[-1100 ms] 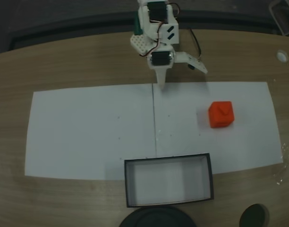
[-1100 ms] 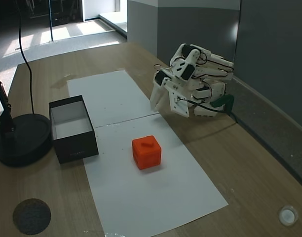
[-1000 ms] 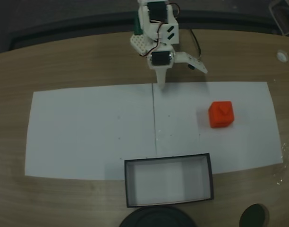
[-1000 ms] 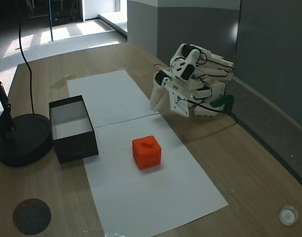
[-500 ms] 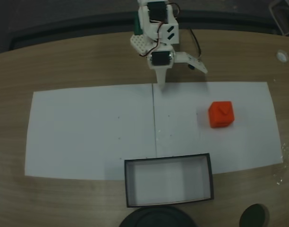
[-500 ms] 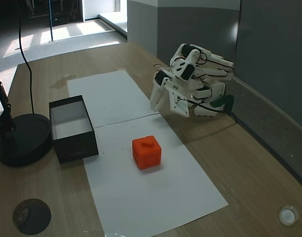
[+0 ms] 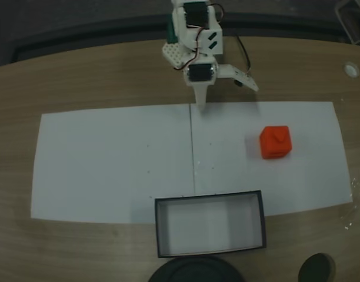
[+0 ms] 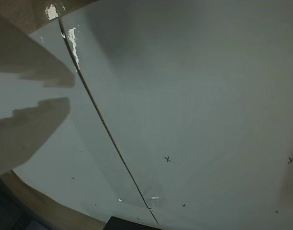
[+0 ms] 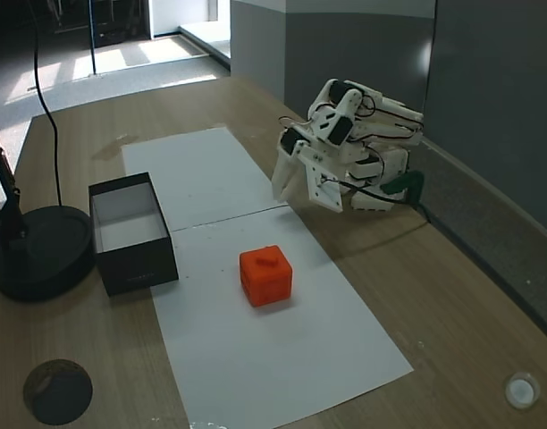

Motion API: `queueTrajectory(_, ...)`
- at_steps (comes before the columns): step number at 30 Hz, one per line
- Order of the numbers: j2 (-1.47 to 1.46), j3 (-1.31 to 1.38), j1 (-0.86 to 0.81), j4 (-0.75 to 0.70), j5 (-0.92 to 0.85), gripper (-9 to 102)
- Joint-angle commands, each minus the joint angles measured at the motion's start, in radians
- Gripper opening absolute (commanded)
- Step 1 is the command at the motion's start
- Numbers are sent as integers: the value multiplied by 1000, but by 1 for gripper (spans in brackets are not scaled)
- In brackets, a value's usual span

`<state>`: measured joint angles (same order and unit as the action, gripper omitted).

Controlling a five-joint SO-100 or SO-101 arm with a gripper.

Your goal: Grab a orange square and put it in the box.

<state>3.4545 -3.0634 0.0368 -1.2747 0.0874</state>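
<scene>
Nothing has moved; gripper (image 9: 291, 183) stays slightly parted, holding nothing.

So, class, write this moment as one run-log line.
gripper: open, folded near base, holding nothing | orange square: on paper, untouched | box: empty | stage: not yet approached

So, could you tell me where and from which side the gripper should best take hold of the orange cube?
Best from above, probably, closing on two opposite side faces. The orange cube sits flat on the white paper with bare paper all round, apart from the box. Its small raised knob faces up, too small to pinch reliably, so the flat sides seem the safer hold. The gripper hangs folded near the arm's base.
</scene>
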Motion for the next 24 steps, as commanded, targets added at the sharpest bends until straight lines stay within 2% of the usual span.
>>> queueTrajectory(1,11,64,6,-15,6,0)
queueTrajectory(9,11,64,8,-15,-2,0)
queueTrajectory(13,11,64,69,-2,-2,0)
queueTrajectory(17,11,43,83,132,6,0)
queueTrajectory(21,11,3,72,341,0,0)
queueTrajectory(24,11,44,84,368,-2,6)
